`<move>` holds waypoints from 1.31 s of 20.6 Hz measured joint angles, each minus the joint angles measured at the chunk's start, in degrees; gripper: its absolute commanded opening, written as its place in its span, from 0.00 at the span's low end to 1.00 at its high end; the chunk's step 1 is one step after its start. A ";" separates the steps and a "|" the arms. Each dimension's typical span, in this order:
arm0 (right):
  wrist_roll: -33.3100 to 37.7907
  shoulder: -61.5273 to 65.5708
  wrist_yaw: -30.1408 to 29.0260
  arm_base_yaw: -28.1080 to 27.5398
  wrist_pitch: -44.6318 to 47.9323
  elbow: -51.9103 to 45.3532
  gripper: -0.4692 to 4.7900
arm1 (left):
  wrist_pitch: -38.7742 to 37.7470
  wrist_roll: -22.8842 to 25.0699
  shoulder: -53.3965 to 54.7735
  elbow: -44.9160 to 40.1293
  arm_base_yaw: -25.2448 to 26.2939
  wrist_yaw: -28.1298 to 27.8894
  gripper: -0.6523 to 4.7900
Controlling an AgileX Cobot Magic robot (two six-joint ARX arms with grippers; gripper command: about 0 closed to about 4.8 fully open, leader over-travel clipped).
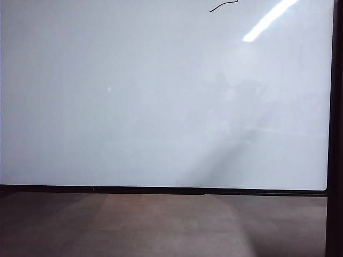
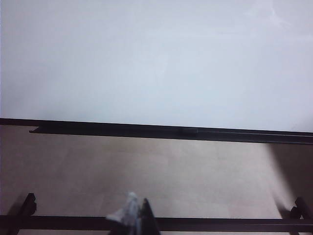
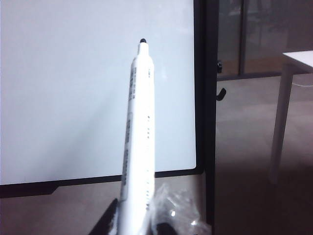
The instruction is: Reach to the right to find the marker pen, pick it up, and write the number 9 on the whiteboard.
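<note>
Right gripper [image 3: 139,227] fingers pinch the pen [image 3: 138,137], tip off the whiteboard [image 1: 161,107]; stroke [image 1: 223,6] at one o'clock. Left gripper [image 2: 134,218] idle, opening unclear. Loose grip risks slipping.

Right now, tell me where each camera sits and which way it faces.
Exterior view: off the arms, facing the whiteboard with a black pen stroke at its top; no arm shows.
Left wrist view: low, facing the board's bottom frame; only the left claw tip shows.
Right wrist view: behind the right claw, shut on the marker pen, near the board's right edge.
Shared: the whiteboard, in all three.
</note>
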 measured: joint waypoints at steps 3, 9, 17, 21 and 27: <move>0.96 -0.04 0.00 0.04 0.13 -0.04 0.09 | 0.00 0.00 0.00 0.00 0.00 0.00 0.11; 0.98 -0.04 0.00 0.22 -2.43 -0.04 0.09 | 0.00 0.00 0.00 0.00 0.00 0.00 0.11; -0.22 -0.04 0.00 2.10 -2.36 -0.04 0.09 | 0.00 0.00 0.00 0.00 0.00 0.00 0.11; -3.80 -0.04 -0.04 2.10 -0.94 -0.04 0.09 | 0.00 0.00 0.00 0.00 0.00 0.00 0.11; -4.90 -0.04 -0.02 2.08 -0.83 -0.04 0.09 | 0.00 0.00 0.00 0.00 0.00 0.00 0.11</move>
